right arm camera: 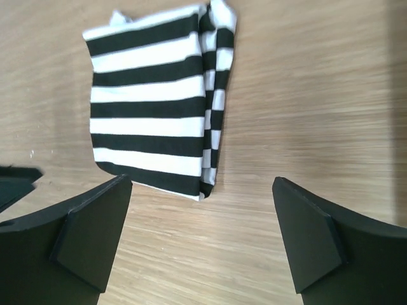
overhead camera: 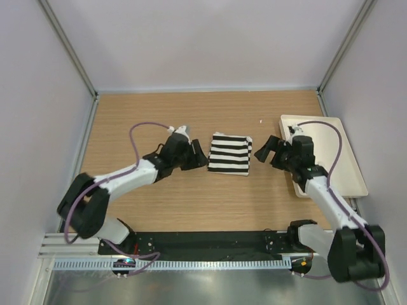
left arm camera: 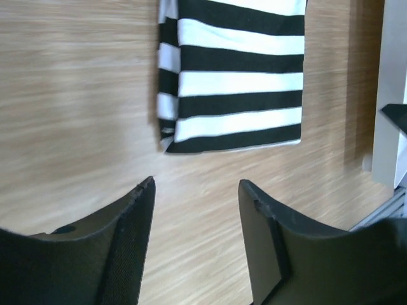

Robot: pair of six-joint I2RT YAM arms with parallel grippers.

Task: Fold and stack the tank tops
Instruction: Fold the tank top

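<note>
The tank top [overhead camera: 229, 154] lies flat on the wood-grain desk [overhead camera: 159, 108], near its middle, folded into a compact, almost square packet. Its soft cloth has broad black and white horizontal stripes. In the right wrist view one long side [right arm camera: 213, 101] shows several stacked layers of cloth, slightly uneven, and a small tuft of white trim pokes out at a far corner [right arm camera: 117, 17]. In the left wrist view the opposite side, also layered, is the left edge [left arm camera: 166, 82] of the packet, while the other edges look straight and crisp.

The left end effector [overhead camera: 201, 157] sits just beside the left edge of the packet, apart from it. Its two black, matte, wedge-shaped fingers [left arm camera: 143, 216] stand moderately apart over bare wood and have hold of nothing.

The right end effector [overhead camera: 266, 150] is near the packet's right edge, also clear of the cloth. Its fingers [right arm camera: 102, 222] are spread very wide, with only desk surface between them, and they grip nothing.

A plain white rectangular tray [overhead camera: 353, 175] with rounded corners and a low rim lies at the desk's right side. The right arm reaches across its left part. The tray looks smooth and hard, and the top is well apart from it.
</note>
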